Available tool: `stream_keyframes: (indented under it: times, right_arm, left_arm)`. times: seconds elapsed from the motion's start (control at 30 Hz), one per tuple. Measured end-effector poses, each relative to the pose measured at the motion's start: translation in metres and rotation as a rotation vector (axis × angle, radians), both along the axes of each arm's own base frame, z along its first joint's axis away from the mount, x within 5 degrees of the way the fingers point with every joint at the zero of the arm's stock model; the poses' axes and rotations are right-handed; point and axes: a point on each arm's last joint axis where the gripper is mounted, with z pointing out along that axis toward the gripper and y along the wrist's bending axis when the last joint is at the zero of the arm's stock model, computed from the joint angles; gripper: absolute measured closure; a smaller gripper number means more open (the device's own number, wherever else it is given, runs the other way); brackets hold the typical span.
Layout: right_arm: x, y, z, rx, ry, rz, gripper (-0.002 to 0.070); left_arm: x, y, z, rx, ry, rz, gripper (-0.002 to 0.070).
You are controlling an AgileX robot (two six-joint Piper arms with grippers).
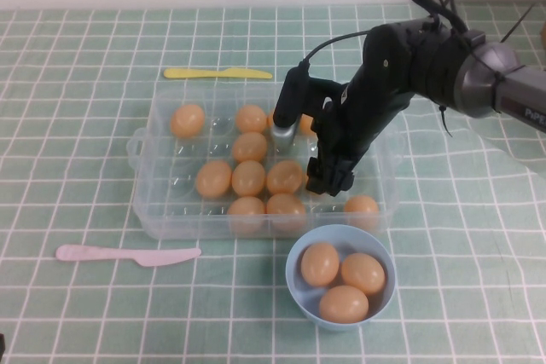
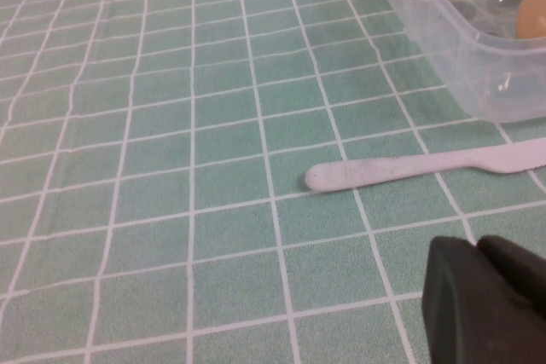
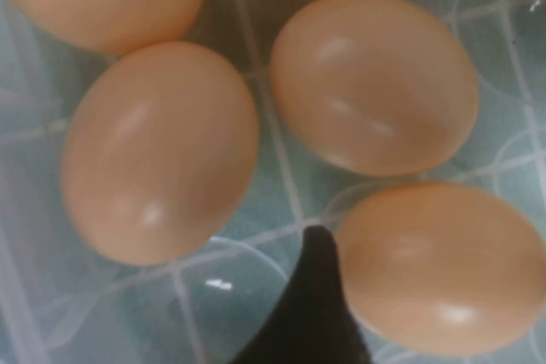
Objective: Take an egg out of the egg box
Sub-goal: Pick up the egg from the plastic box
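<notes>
The clear plastic egg box [image 1: 147, 198] sits mid-table and holds several tan-orange eggs. My right gripper [image 1: 328, 178] is lowered into the box near its right front part. In the right wrist view one dark finger [image 3: 311, 296] rests against the side of an egg [image 3: 444, 266] that lies in its cup; the other finger is out of view. Two more eggs [image 3: 158, 155] [image 3: 375, 83] lie close by. My left gripper [image 2: 482, 253] is shut and empty, well above the tablecloth to the left of the box [image 2: 478, 66]. It is almost out of the high view.
A light-blue bowl [image 1: 294, 287] with three eggs stands just in front of the box. A pale pink plastic knife [image 1: 128, 254] lies at the front left and also shows in the left wrist view [image 2: 409, 168]. A yellow knife [image 1: 217, 73] lies behind the box.
</notes>
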Motion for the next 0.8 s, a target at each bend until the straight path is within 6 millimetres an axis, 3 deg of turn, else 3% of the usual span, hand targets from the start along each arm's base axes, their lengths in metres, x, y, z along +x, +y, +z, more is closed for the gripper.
stream_keyframes:
  times: [0.57, 0.8]
  right_arm:
    - [0.007, 0.004, -0.021, -0.006, 0.002, 0.001, 0.0148]
    - [0.007, 0.004, -0.021, -0.006, 0.002, 0.001, 0.0222]
  left_arm:
    - [0.0, 0.0, 0.0, 0.002, 0.0, 0.0, 0.0678]
    - [0.0, 0.0, 0.0, 0.002, 0.0, 0.0, 0.0678]
